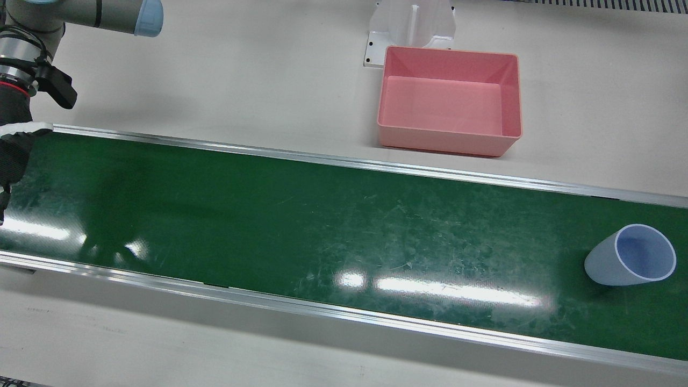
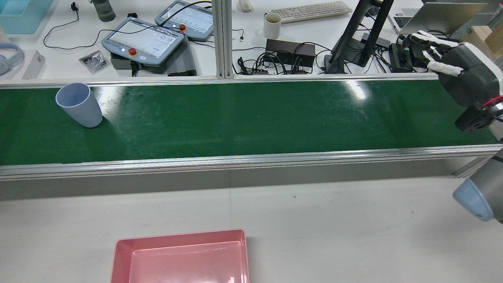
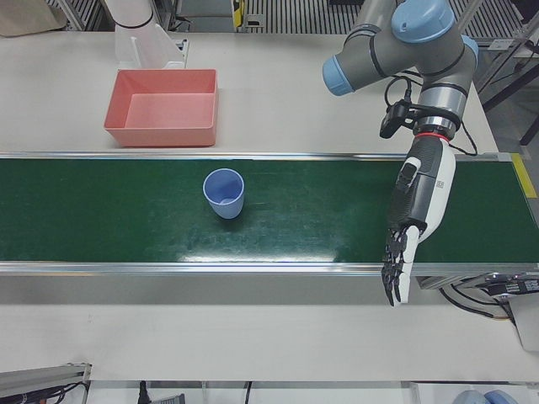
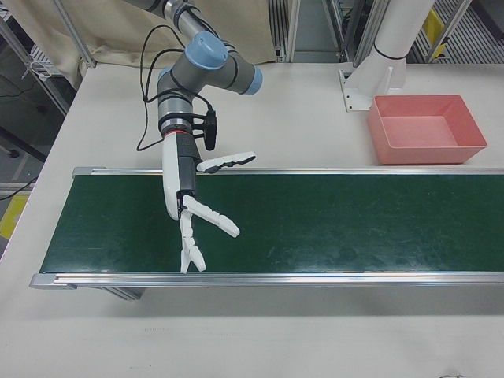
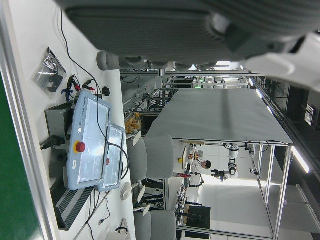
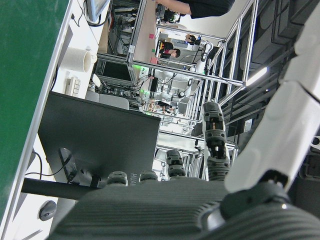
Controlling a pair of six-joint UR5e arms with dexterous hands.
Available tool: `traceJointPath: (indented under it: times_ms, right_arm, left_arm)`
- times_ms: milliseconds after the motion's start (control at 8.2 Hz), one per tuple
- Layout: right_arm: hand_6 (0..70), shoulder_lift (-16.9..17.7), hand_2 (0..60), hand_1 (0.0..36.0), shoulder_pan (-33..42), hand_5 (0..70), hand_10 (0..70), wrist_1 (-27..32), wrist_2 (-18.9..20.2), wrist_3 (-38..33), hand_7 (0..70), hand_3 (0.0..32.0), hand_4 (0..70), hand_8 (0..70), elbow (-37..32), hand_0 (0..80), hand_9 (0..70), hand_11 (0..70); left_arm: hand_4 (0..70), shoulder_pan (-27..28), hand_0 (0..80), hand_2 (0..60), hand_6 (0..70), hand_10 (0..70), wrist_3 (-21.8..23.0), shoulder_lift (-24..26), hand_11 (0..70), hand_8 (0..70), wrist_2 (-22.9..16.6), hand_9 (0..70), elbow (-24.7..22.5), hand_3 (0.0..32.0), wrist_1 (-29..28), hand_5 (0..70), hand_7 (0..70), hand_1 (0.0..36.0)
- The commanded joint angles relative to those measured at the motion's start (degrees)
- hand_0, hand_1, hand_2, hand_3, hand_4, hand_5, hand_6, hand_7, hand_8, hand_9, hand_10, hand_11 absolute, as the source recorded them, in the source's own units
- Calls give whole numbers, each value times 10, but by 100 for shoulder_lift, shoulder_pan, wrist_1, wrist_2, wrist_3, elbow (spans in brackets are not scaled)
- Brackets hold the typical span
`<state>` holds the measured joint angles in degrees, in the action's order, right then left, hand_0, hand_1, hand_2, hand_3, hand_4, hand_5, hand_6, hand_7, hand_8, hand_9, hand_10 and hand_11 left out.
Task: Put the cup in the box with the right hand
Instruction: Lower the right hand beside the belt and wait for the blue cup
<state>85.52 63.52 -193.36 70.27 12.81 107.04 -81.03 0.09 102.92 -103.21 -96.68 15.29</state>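
Right robot hand point(image 4: 193, 213) is spread open w/ nothing in it, fingers splayed apart, hanging over one end of the green belt point(image 4: 315, 224); one finger points sideways along the far rail, the others reach down toward the near rail. In rear view the same robot hand point(image 2: 452, 59) sits at the far right edge, white fingertips pointing away over the belt's far rail. Front view only catches its dark wrist and a bit of palm at the left edge.

Left robot hand point(image 3: 413, 227) also open and empty, fingers stretched roughly straight, hanging past the near rail at the other end of the belt.

Cup point(image 3: 224, 194), pale blue, stands upright on the belt, mouth up, well apart from both robot hands. In rear view the cup point(image 2: 78, 104) is at the left end, near the far rail; front view puts it point(image 1: 630, 255) at the right end.

Box point(image 1: 449, 107), pink, open-topped, sits on the white counter point(image 1: 242, 75) just beside the belt on the robot's side, nothing inside. Cup and box are well apart.

Beyond the belt in rear view: two teach pendants point(image 2: 143, 39), a keyboard point(image 2: 310, 11), a white mug point(image 2: 272, 25), a monitor stand point(image 2: 359, 35).
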Motion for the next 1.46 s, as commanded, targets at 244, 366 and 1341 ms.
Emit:
traceJointPath:
  times_ms: [244, 366, 1341]
  right_arm:
    - [24, -18, 0, 147, -23, 45, 10, 9, 4, 2, 59, 0, 112, 0, 106, 546, 0, 37]
    - [23, -18, 0, 154, -41, 48, 11, 9, 4, 11, 54, 0, 110, 0, 89, 556, 0, 40]
    - [31, -62, 0, 188, -208, 63, 18, -35, 4, 29, 68, 0, 189, 0, 80, 640, 0, 55]
  left_arm:
    - [0, 0, 0, 0, 0, 0, 0, 0, 0, 0, 3, 0, 0, 0, 0, 0, 0, 0]
    - [0, 0, 0, 0, 0, 0, 0, 0, 0, 0, 3, 0, 0, 0, 0, 0, 0, 0]
    - [0, 0, 0, 0, 0, 0, 0, 0, 0, 0, 3, 0, 0, 0, 0, 0, 0, 0]
